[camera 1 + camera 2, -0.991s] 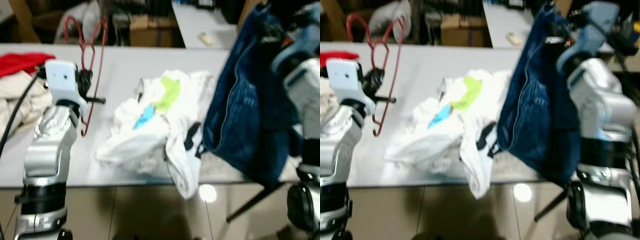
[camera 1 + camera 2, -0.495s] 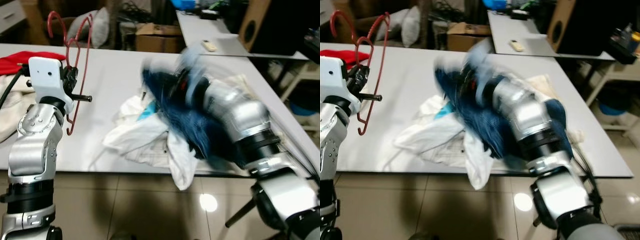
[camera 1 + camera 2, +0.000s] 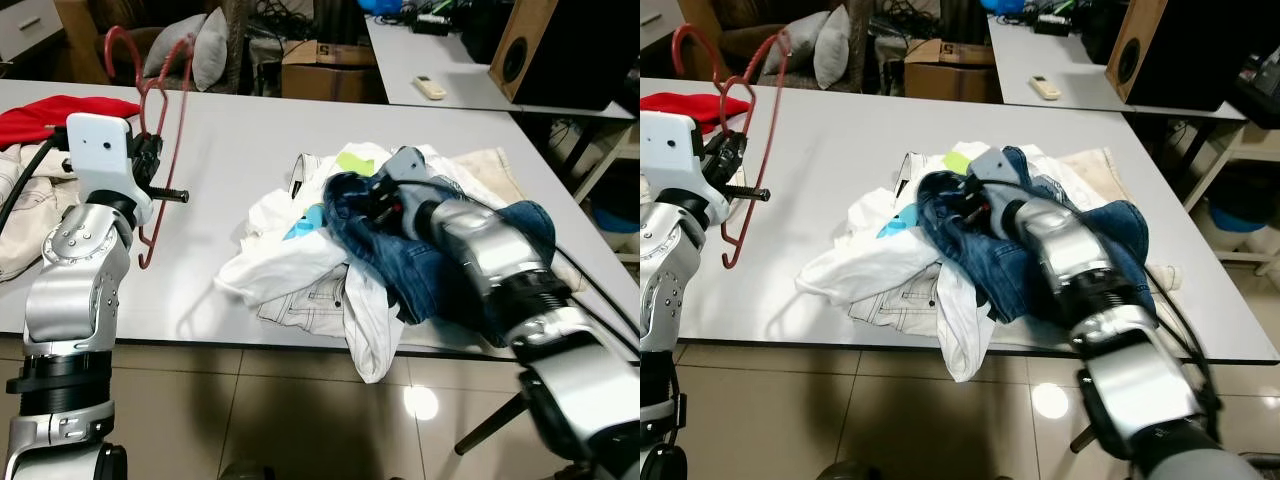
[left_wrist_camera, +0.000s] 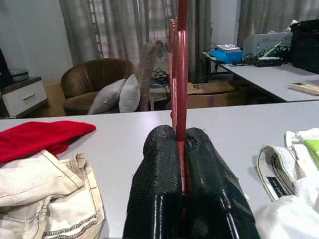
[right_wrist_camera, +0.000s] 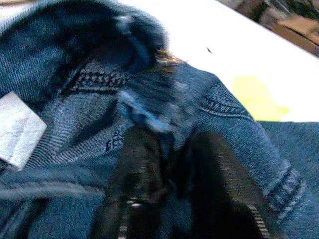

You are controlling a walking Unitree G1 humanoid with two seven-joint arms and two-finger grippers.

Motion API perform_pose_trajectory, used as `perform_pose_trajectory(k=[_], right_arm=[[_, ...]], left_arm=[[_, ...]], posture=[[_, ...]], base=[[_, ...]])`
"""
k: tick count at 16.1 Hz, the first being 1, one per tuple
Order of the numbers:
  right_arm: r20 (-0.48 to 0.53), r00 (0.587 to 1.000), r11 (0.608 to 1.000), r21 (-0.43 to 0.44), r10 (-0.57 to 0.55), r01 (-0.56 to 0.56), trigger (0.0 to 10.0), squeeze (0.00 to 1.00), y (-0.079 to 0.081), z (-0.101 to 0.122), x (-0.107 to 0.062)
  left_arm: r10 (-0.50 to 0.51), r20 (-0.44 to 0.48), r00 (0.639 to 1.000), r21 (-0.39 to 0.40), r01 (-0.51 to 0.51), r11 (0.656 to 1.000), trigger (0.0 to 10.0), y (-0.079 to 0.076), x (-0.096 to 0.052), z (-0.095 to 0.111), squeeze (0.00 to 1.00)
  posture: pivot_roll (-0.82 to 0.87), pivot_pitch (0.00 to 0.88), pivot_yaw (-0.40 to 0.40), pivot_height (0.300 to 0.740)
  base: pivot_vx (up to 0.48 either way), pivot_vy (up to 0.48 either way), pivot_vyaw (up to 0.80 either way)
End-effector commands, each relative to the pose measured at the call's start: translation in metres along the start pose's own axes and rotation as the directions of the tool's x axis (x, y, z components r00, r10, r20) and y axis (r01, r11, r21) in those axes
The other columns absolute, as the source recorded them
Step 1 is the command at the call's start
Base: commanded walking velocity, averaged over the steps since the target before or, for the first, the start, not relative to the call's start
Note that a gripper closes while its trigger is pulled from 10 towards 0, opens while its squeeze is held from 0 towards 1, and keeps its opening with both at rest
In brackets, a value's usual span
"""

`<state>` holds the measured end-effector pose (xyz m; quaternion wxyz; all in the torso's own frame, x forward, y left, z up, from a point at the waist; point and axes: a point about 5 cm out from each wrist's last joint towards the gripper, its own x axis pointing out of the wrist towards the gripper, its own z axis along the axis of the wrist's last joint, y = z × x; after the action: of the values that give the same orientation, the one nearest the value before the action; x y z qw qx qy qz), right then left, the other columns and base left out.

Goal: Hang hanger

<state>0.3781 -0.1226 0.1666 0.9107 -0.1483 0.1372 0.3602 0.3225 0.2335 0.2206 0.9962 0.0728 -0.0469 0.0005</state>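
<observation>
Meanwhile the left gripper (image 4: 182,149) is pinching a red hanger (image 3: 160,130) tight, while the right gripper (image 5: 169,164) — fingers buried in blue denim (image 3: 1000,250) over white clothes (image 3: 290,265) — is gripping a fold.

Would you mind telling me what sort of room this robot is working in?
Probably a living or work room used for sorting laundry: a grey table piled with clothes, a brown armchair with cushions, and a desk with a printer.

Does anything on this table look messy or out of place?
Yes. A blue denim garment lies crumpled over a heap of white clothes that spills past the table edge. The left gripper holds the red hanger bare.
</observation>
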Motion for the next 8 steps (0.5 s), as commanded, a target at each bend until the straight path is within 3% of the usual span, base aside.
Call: perform_pose_trajectory(k=[1,3,4,6,8], right_arm=[[0.032,0.998,0.998,0.008,0.063,-0.063,10.0,1.00,-0.003,0.010,-0.012],[0.082,0.985,0.988,-0.015,0.153,-0.152,10.0,1.00,-0.004,0.026,-0.038],[0.073,0.981,0.984,-0.045,0.177,-0.174,10.0,1.00,-0.009,0.034,-0.059],[0.061,0.981,0.979,-0.100,0.182,-0.176,10.0,1.00,-0.013,0.040,-0.078],[0.199,0.963,0.979,-0.128,0.183,-0.159,10.0,1.00,-0.013,0.062,-0.107]], left_arm=[[-0.014,0.017,1.000,0.013,0.013,1.000,10.0,0.000,0.003,0.004,0.00],[-0.026,0.015,1.000,0.010,0.026,1.000,10.0,-0.001,0.004,0.004,0.00],[-0.042,0.012,0.999,0.005,0.042,0.999,10.0,-0.003,0.005,0.003,0.00],[-0.057,0.014,0.998,0.001,0.057,0.998,10.0,-0.006,0.006,0.003,0.00],[-0.073,0.019,0.997,-0.009,0.074,0.997,10.0,-0.010,0.007,0.004,0.00]], posture=[[0.02,0.000,0.011,0.740],[0.02,0.000,0.018,0.740],[0.01,0.000,0.024,0.740],[0.01,0.000,0.025,0.740],[0.00,0.000,0.022,0.740]], base=[[0.000,0.000,0.00],[0.000,0.000,0.00],[0.000,0.000,0.00],[0.000,0.000,0.00],[0.000,0.000,0.00]])
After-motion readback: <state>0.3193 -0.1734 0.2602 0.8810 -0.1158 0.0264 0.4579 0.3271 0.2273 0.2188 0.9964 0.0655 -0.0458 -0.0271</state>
